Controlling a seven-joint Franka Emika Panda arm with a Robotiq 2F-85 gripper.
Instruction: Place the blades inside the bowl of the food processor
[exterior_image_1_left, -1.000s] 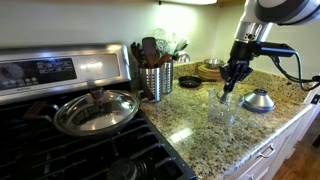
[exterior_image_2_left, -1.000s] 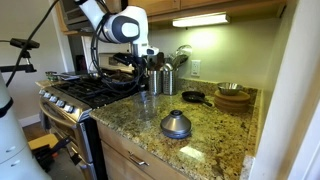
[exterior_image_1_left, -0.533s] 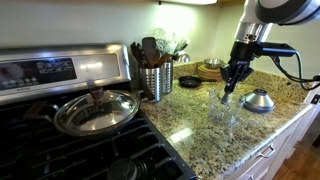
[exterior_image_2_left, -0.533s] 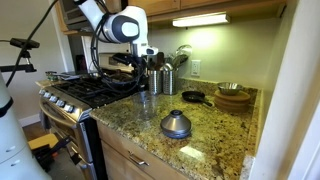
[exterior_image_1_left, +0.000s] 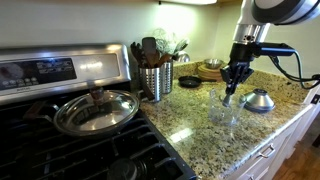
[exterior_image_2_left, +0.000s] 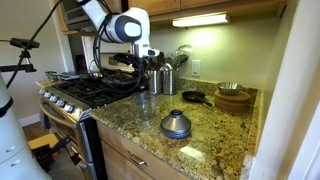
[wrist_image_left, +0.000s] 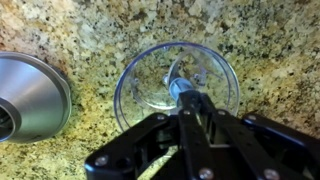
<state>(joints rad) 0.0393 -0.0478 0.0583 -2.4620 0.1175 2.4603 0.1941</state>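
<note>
The clear bowl of the food processor (exterior_image_1_left: 224, 110) stands on the granite counter; it also shows in an exterior view (exterior_image_2_left: 146, 101) and in the wrist view (wrist_image_left: 132, 72). My gripper (exterior_image_1_left: 232, 88) hangs straight down over the bowl's mouth, also seen from the side (exterior_image_2_left: 149, 66). In the wrist view the fingers (wrist_image_left: 190, 102) are shut on the thin grey stem of the blades (wrist_image_left: 179, 86), which reach down inside the bowl's rim. I cannot tell whether the blades touch the bowl's bottom.
A silver dome-shaped object (exterior_image_1_left: 259, 100) sits on the counter beside the bowl (exterior_image_2_left: 176, 124) (wrist_image_left: 25, 95). A steel utensil canister (exterior_image_1_left: 155, 80) and a stove with a lidded pan (exterior_image_1_left: 97, 110) stand to one side. Brown dishes (exterior_image_2_left: 233, 96) sit near the wall.
</note>
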